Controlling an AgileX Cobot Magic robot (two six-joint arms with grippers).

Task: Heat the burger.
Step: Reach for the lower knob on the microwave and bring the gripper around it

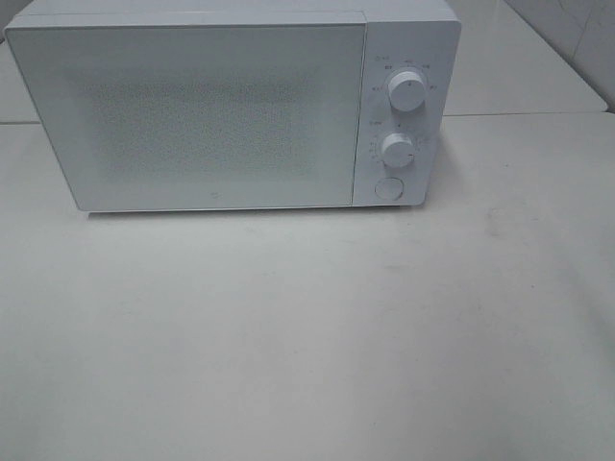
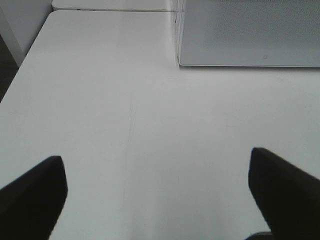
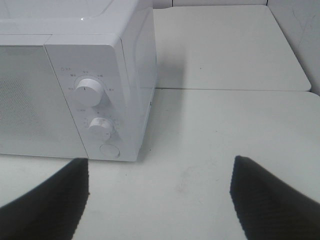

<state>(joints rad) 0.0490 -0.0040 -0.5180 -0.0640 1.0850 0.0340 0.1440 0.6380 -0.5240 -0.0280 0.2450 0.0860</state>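
No burger shows in any view; it is out of sight. A white microwave (image 1: 231, 106) stands at the back of the white table (image 1: 307, 336) with its door shut. Two round knobs (image 1: 408, 91) and a round button sit on its right panel, also seen in the right wrist view as knobs (image 3: 89, 94). My left gripper (image 2: 157, 192) hovers open over bare table in front of the microwave's left corner (image 2: 250, 35). My right gripper (image 3: 160, 192) is open, empty, in front of and to the right of the microwave (image 3: 100, 80). Neither arm appears in the exterior high view.
A second white table (image 3: 225, 45) butts up behind and to the right of the microwave, with a seam between the two. The table's left edge (image 2: 20, 75) drops off beside my left gripper. A tiled wall (image 1: 577, 38) rises at the far right.
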